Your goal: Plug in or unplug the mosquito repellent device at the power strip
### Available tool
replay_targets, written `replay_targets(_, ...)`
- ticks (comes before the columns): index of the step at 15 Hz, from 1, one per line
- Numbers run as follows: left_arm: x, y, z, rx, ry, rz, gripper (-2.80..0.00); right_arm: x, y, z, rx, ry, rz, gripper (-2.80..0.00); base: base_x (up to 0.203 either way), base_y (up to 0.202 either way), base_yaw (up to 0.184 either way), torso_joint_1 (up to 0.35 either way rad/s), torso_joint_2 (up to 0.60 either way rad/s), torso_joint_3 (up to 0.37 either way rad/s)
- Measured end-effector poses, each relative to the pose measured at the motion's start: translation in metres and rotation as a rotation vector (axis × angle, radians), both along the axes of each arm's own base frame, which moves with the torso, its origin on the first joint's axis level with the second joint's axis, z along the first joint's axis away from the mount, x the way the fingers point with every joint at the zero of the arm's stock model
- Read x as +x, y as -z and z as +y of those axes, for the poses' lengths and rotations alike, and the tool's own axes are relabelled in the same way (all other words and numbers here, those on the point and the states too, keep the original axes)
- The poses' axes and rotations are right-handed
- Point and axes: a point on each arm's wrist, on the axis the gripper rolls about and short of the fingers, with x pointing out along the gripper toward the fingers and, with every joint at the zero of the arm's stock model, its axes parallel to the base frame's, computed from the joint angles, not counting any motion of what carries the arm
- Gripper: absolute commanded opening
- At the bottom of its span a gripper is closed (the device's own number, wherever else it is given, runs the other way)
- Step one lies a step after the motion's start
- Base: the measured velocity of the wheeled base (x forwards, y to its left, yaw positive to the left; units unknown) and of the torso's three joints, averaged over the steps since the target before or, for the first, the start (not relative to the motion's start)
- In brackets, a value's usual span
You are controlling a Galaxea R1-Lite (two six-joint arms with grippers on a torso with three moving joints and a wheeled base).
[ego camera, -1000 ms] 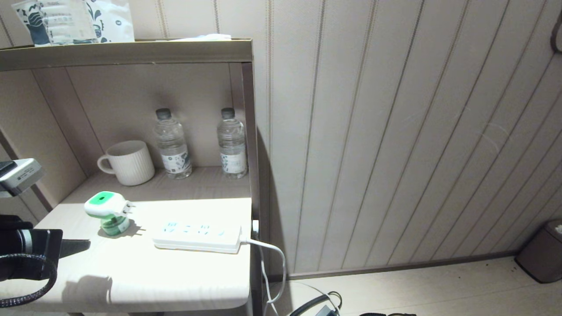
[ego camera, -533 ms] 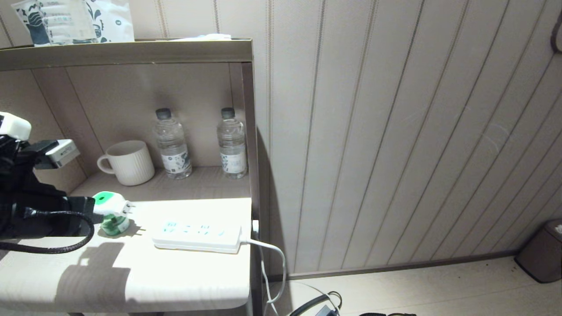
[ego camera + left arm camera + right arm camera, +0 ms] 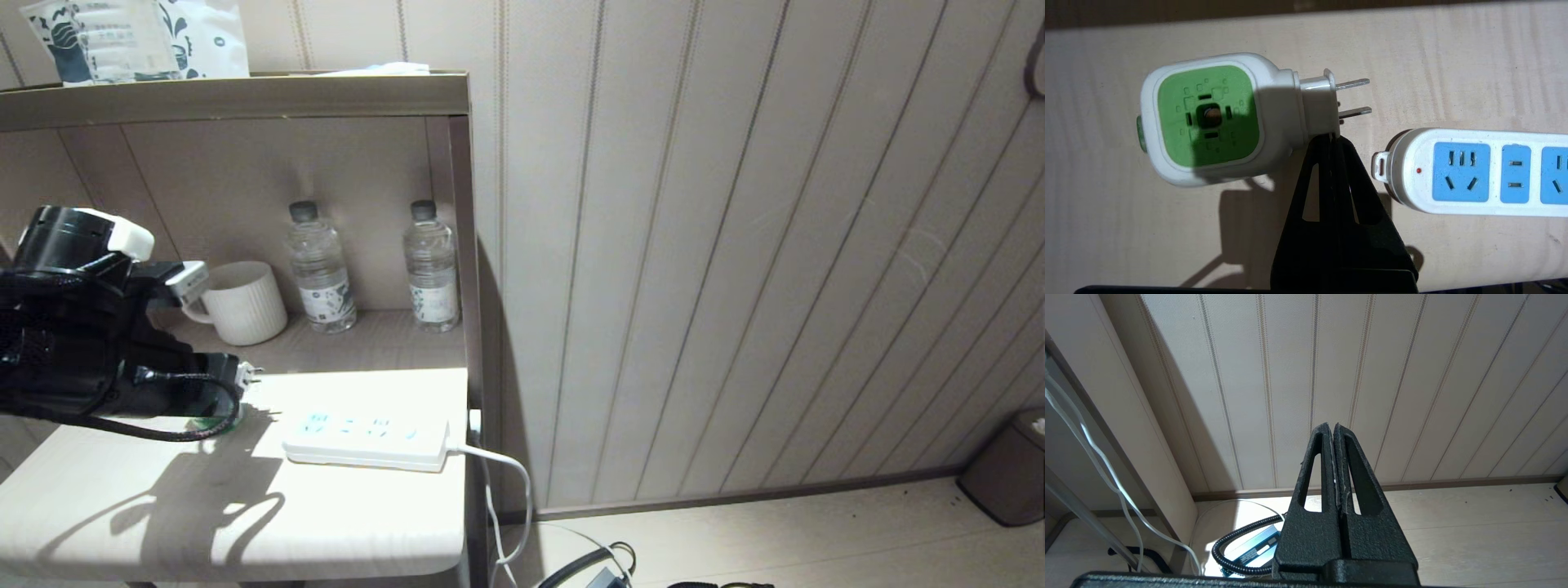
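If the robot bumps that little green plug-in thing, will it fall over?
Probably, yes. The mosquito repellent device carries a wide white-and-green cap over a narrower bottle, so it looks top-heavy. Its prongs stick out sideways, so it likely wouldn't roll far. It looks like hard plastic, so it's probably stiff.

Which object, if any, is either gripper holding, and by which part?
Nothing is held. The left gripper is shut, empty, above the mosquito repellent device; the right gripper is shut on nothing.

Beige panelled wall point(image 3: 735, 245) with thin vertical stripes runs behind and to the right, meeting pale plank floor point(image 3: 816, 539) at a brown skirting. A light wood-grain shelf unit point(image 3: 245, 96) stands at left (strong light on its lower surface, hard shadows). Dark bin point(image 3: 1008, 474) in far right corner.
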Motion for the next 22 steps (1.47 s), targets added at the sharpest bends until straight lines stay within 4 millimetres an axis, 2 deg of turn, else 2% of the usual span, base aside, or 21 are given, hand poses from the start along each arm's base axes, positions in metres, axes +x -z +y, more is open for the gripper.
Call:
replay_targets(14,0.033,0.003,-0.009,0.024,-0.054,-0.106,-2.80,0.000,0.000,0.000,0.000,0.000,0.000,-2.80,0.000,0.000,0.000,0.000,0.00,0.000)
replay_targets(22,0.042,0.001,-0.010,-0.005,-0.088,-0.120,-2.80,0.000,0.000,0.000,0.000,0.000,0.001,-2.80,0.000,0.000,0.000,0.000,0.00,0.000)
